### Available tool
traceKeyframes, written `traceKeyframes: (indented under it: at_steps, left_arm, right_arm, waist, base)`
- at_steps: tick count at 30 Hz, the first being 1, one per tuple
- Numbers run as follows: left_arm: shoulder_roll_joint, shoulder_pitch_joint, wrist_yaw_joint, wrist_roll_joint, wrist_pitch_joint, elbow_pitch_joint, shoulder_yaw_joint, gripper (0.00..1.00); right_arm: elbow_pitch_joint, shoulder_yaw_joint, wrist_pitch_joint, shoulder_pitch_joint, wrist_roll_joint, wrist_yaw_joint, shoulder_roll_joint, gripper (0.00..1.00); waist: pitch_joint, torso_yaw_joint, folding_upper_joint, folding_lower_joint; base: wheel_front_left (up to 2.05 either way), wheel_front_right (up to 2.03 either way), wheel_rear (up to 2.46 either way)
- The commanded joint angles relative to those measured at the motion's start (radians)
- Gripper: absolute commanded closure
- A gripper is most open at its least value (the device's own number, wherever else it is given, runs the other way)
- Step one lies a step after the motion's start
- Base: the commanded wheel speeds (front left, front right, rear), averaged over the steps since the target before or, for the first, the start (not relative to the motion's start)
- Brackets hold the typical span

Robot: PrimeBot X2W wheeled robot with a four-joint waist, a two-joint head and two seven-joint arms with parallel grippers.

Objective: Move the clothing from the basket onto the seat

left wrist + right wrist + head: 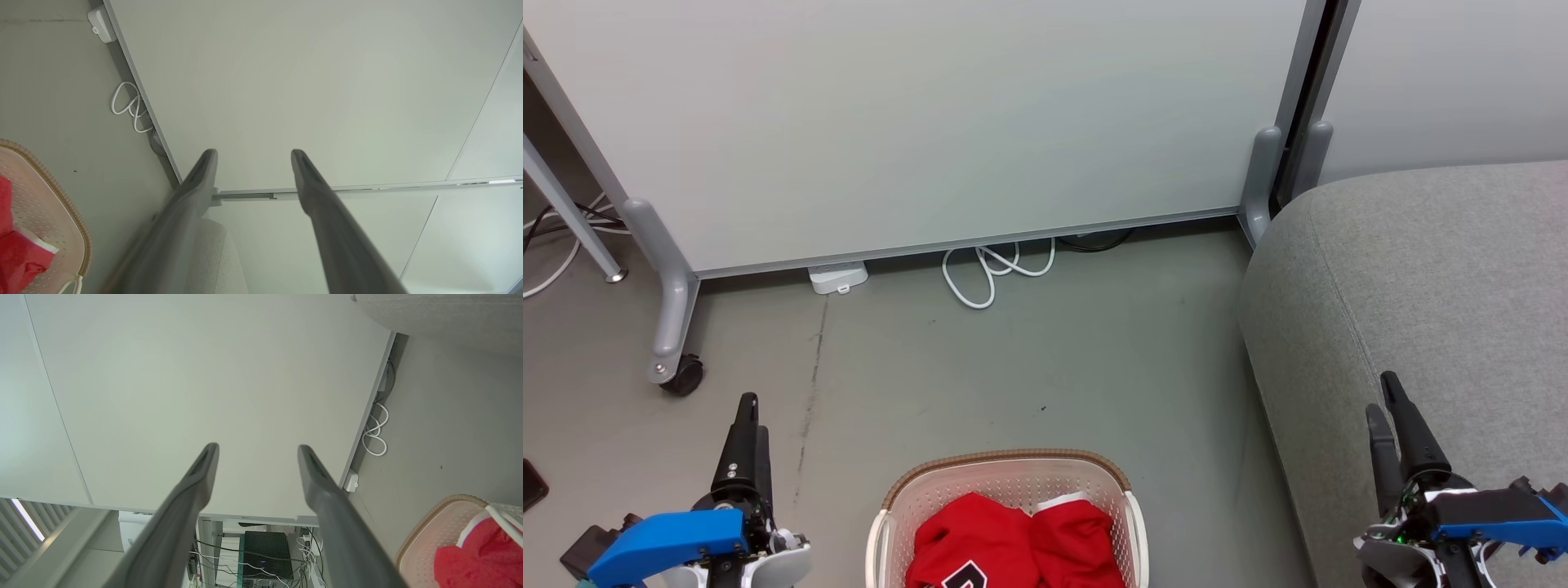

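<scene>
Setting: grey floor (1029, 359) in front of a pale partition panel (915, 122), with a white cable (992, 273) coiled at its foot.
Basket (1005, 459): stands on the floor at the bottom centre of the head view, between the two grippers.
Clothing (1013, 543): a red bundle inside the basket, with some black-and-white lettering showing at the lower edge.
Seat (1437, 278): to the robot's right of the basket, near it but apart.
Left gripper (254, 153): raised to the left of the basket, fingers spread wide, nothing between them.
Right gripper (258, 448): raised by the seat's front, fingers likewise parted and empty.
Step in hand (judged): the first reach into the basket.
Technique (advised): descend with the jaws open onto the highest fold near the basket's middle, clear of rim and perforated wall. Close on a thick bunch of cloth and lift straight up until the trailing cloth clears the rim, then carry it across to the seat.
Hazard (judged): the garments may cling together, or the cloth may snag and drag the light basket.
</scene>
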Motion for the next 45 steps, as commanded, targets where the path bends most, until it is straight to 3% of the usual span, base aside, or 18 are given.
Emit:
traceKeyframes:
  at_steps: [1,13,31,45]
  left_arm:
    - [0.007,-0.032,-0.001,0.025,-0.011,-0.022,0.000,0.00]
    - [0.008,-0.041,-0.001,0.255,-0.063,-0.051,-0.005,0.00]
    - [0.009,-0.042,0.033,0.646,-0.129,-0.095,-0.079,0.00]
    - [0.009,-0.042,0.048,0.876,-0.173,-0.070,-0.121,0.00]
  right_arm:
    - [-0.023,0.006,-0.012,-0.022,-0.027,0.001,-0.004,0.00]
    - [-0.048,0.041,-0.064,-0.029,-0.219,0.002,-0.005,0.00]
    - [-0.083,0.097,-0.131,-0.028,-0.550,0.002,-0.005,0.00]
    - [-0.070,0.128,-0.175,-0.026,-0.770,0.003,-0.006,0.00]
  waist:
    - [0.000,0.000,0.0000,0.0000]
    - [0.002,0.000,0.0000,0.0000]
    - [0.005,0.004,0.0000,0.0000]
    - [0.006,0.006,0.0000,0.0000]
  base:
    - [0.00,0.00,0.00]
    - [0.00,0.00,0.00]
    - [0.00,0.00,0.00]
    - [0.00,0.00,0.00]
